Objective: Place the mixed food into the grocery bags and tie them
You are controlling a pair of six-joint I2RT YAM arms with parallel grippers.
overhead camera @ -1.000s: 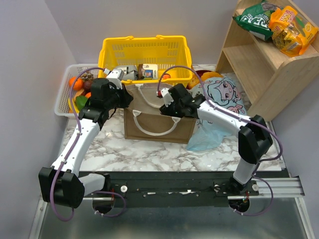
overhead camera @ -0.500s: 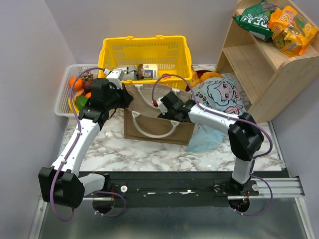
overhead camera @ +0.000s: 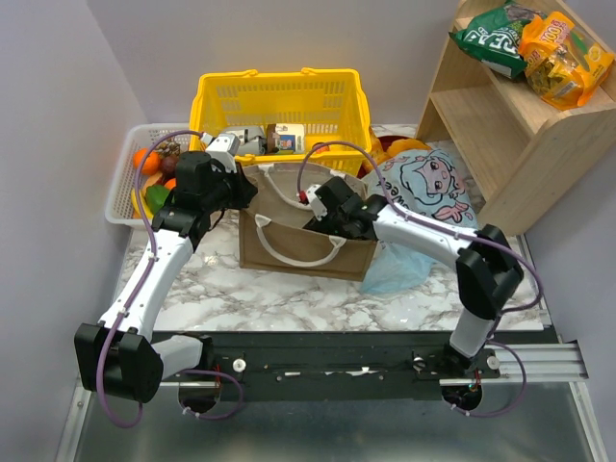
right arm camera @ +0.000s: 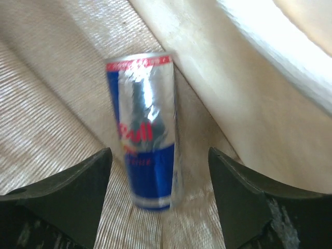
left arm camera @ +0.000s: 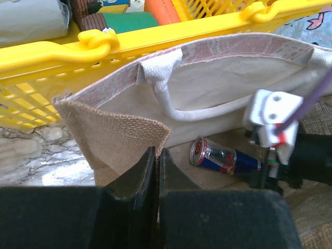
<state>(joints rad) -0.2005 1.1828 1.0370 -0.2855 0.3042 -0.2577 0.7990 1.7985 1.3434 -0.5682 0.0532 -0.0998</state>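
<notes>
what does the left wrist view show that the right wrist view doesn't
Only left wrist: the yellow basket and the left tool shut on the tan bag's rim corner. Only right wrist: the right tool, open, one finger on each side of the drink can. Both: that can lying on its side on the bag's floor.

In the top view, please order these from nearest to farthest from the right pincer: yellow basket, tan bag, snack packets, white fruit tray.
1. tan bag, around the right pincer, which reaches inside it.
2. yellow basket, just behind the bag.
3. white fruit tray, far left.
4. snack packets, top right, on the shelf.
</notes>
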